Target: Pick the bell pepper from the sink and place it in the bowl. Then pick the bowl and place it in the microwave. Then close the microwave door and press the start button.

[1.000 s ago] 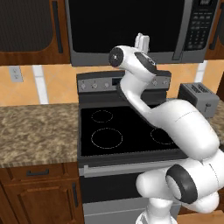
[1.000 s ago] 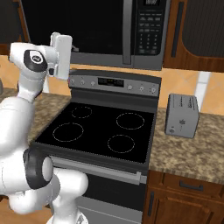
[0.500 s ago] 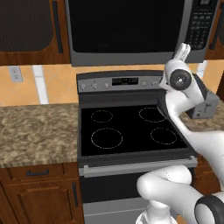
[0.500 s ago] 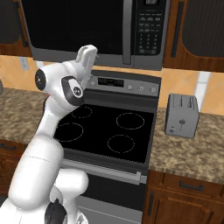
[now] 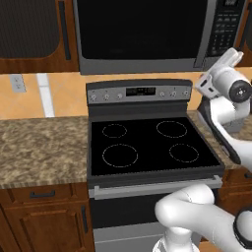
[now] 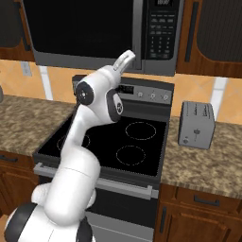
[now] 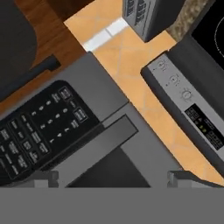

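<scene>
The microwave (image 5: pixel 142 34) hangs over the stove with its dark glass door (image 6: pixel 80 28) shut. In the hand view, which is rolled, the door's long grey handle (image 7: pixel 94 148) runs diagonally beside the button panel (image 7: pixel 39 131). My gripper (image 5: pixel 232 54) is raised close in front of the microwave's right side, near the button panel (image 5: pixel 221 29). It is open, with its fingertips (image 7: pixel 46 177) wide apart and nothing held. From the right base the gripper (image 6: pixel 126 56) points up at the door's lower right corner. The bell pepper, bowl and sink are out of view.
A black glass stove (image 5: pixel 147 142) with a knob panel (image 7: pixel 188 100) lies below the arm. A small grey toaster (image 6: pixel 196 124) stands on the granite counter (image 6: pixel 208 163) to the stove's right. More counter (image 5: pixel 39 147) lies to the left, and wooden cabinets flank the microwave.
The arm has swung rightward across the microwave's front. The gripper went from before the door's middle to its right side by the button panel.
</scene>
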